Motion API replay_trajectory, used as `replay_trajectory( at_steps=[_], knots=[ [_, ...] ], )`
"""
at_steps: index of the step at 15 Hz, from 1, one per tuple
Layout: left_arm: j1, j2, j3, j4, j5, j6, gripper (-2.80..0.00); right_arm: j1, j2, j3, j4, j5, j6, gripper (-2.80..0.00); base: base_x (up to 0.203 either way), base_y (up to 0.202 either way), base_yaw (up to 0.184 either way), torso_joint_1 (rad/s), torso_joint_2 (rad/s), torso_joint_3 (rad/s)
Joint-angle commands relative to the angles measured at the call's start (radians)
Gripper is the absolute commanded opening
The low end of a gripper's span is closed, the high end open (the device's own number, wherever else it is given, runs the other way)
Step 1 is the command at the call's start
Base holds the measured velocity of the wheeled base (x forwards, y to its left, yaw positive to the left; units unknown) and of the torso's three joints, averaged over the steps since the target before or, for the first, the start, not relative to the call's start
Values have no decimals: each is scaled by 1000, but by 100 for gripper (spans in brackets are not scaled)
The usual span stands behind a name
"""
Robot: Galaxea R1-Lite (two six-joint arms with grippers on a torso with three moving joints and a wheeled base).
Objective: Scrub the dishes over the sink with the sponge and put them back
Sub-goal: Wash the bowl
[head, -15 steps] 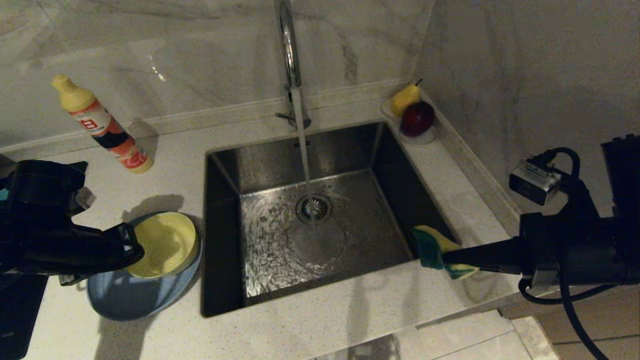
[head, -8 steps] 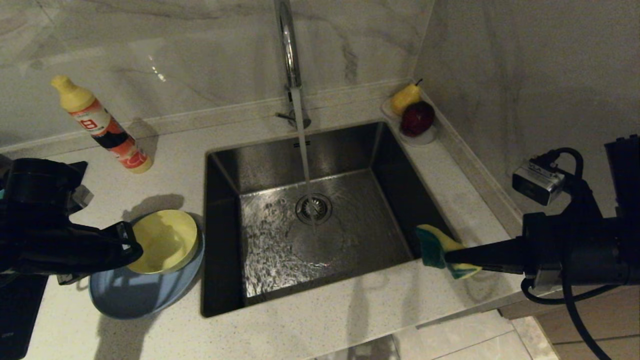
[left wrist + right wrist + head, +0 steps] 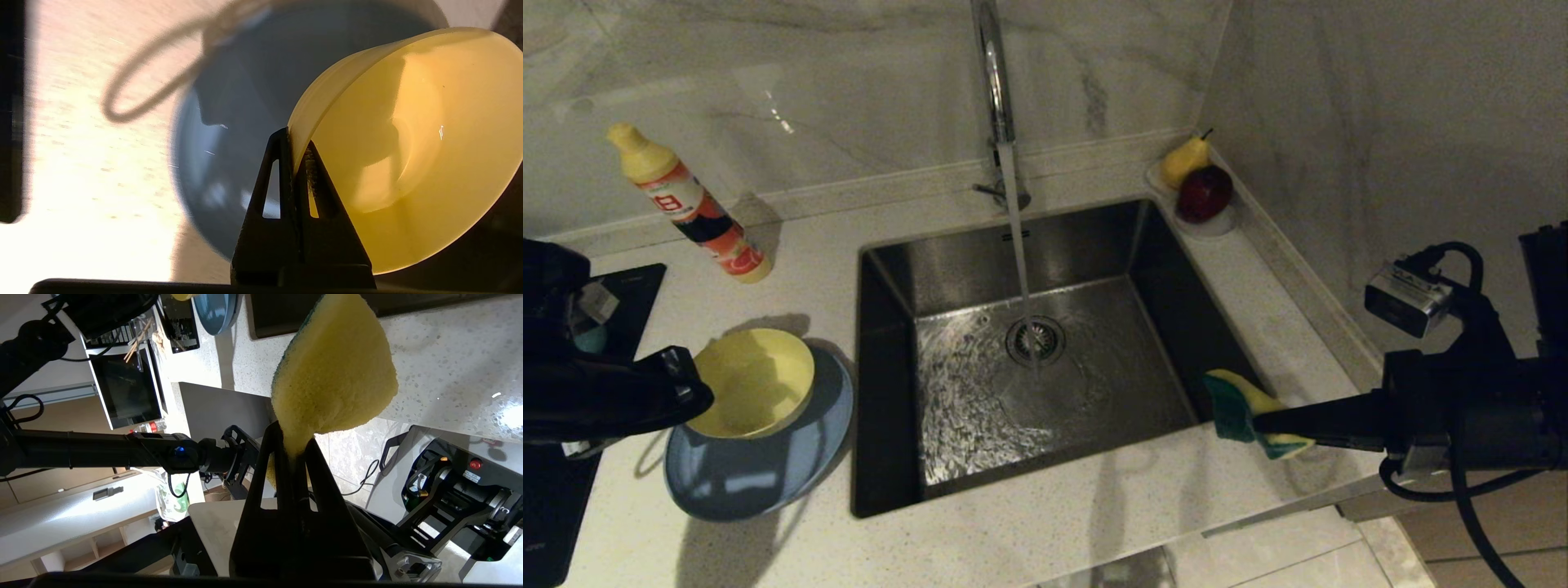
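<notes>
Centrally, a steel sink is set into a pale speckled counter, with water running from the tap onto the drain. Two black arms reach in from either side.

A blue-grey plate lies on the counter beside the sink, just below and ahead of the left gripper. That gripper's jaws are pinched tight on the rim of a yellow bowl, one finger inside the rim and one outside. The bowl hangs tilted over the plate, its open side turned towards the gripper's body; whether its base touches the plate cannot be told.

Across the sink, the right gripper hovers over the sink's near corner and the counter edge. Its jaws are clamped on a sponge, which sticks out beyond the fingertips with its green face towards the basin and its yellow face towards the counter.

Well behind the left gripper stands a soap bottle, leaning. Far beyond the right gripper, in the counter's back corner, a pear and a dark red fruit sit touching on a small dish.
</notes>
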Motion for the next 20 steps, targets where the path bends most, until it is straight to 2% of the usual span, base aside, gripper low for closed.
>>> replay_trajectory(
  at_steps=[1,7,9,11,15,16,18,20],
  knots=[
    [38,-19,-28,2,-1,-1,-280,2,1,5,-3,4,3,-280,0,0,0,0,0,0],
    [42,-52,-128,72,-22,-22,-280,5,14,3,-7,4,3,-280,0,0,0,0,0,0],
    [31,-62,-197,77,-27,-82,-280,5,15,5,-8,4,3,-280,0,0,0,0,0,0],
    [-29,-54,-260,78,-28,-148,-280,5,19,3,-10,4,2,-280,0,0,0,0,0,0],
    [-202,11,-323,78,-14,-188,-280,5,19,5,-10,4,2,-280,0,0,0,0,0,0],
    [-248,47,-339,78,5,-191,-280,5,17,5,-10,4,1,-280,0,0,0,0,0,0],
    [-330,132,-379,68,86,-199,-280,5,10,8,-10,4,0,-280,0,0,0,0,0,0],
    [-406,224,-461,62,150,-257,-280,5,8,11,-10,4,0,-280,0,0,0,0,0,0]
  ],
)
